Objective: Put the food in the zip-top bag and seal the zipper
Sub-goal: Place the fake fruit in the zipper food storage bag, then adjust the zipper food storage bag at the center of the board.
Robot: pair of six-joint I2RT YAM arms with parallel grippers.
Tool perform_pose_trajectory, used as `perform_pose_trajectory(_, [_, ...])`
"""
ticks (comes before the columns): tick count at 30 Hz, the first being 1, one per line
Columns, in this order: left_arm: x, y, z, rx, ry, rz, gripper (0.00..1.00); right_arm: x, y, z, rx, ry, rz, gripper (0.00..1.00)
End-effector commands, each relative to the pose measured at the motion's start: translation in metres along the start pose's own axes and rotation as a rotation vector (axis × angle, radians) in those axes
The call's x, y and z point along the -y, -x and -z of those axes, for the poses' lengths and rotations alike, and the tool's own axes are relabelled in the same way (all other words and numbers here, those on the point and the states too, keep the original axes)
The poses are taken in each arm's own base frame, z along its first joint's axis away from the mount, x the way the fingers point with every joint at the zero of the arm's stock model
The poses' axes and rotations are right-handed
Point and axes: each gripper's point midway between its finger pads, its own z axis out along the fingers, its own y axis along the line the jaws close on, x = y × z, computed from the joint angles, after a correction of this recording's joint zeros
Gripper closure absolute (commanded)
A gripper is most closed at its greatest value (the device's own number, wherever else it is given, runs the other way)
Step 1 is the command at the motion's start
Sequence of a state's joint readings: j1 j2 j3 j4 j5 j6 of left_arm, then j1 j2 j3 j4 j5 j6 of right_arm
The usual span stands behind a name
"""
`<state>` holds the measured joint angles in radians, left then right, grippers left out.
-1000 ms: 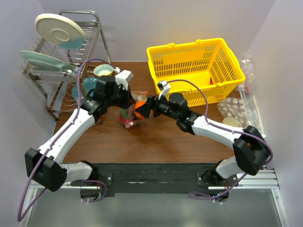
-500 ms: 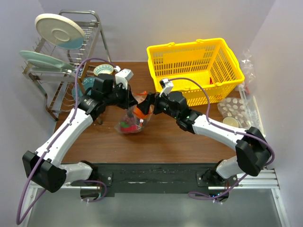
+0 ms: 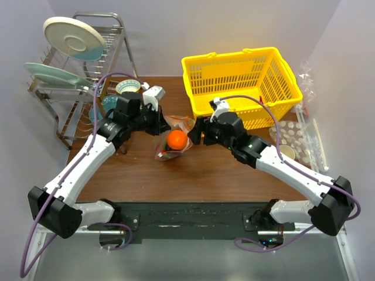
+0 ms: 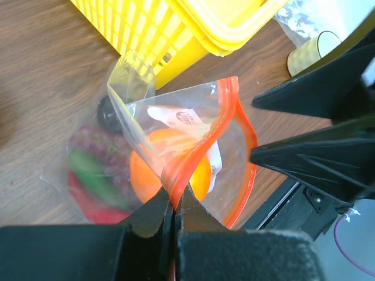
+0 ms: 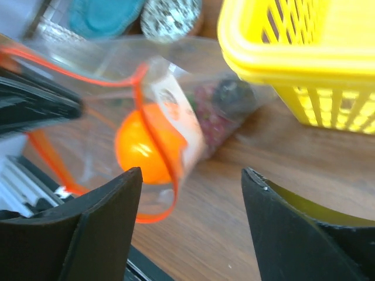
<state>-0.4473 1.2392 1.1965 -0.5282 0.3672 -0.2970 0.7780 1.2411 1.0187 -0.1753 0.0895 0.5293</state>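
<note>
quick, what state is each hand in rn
Left hand: closed, pinching the zipper of the zip-top bag.
Right hand: open, holding nothing.

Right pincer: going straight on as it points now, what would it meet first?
Probably the clear bag, about where the orange sits inside; the right pincer is open, depth uncertain.

Pale lavender walls [image 3: 176, 29] enclose a brown wooden table [image 3: 193, 175]. A wire dish rack [image 3: 108, 52] holding plates [image 3: 73, 38] stands at ten o'clock, a yellow basket [image 3: 240, 76] at one o'clock.
</note>
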Motion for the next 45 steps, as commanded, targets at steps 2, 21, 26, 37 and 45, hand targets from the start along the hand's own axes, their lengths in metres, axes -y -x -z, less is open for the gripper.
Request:
perform_pose_trajectory(2, [0.021,0.028,0.014,0.109,-0.069,-0.027,1.0,0.017,-0.031,-0.016,-0.116,-0.069,0.022,0.34])
perform_pose_trajectory(21, [-0.025,0.007,0.03,0.004,0.216,0.002,1.0,-0.064,0.102,0.078,0.073,0.121,0.063,1.0])
perform_pose_trajectory(26, [-0.031,0.027,0.056,0.046,0.324,-0.004,1.0,-0.045,0.061,0.052,-0.036,0.077,0.059,1.0])
perform_pose_trajectory(37, [-0.032,0.012,0.026,0.048,0.245,-0.015,1.0,-0.044,0.019,0.013,-0.168,0.107,0.048,0.5])
perform_pose_trajectory(45, [-0.051,-0.007,-0.005,0.055,0.249,-0.034,1.0,-0.024,0.051,0.022,-0.147,-0.004,0.132,0.48])
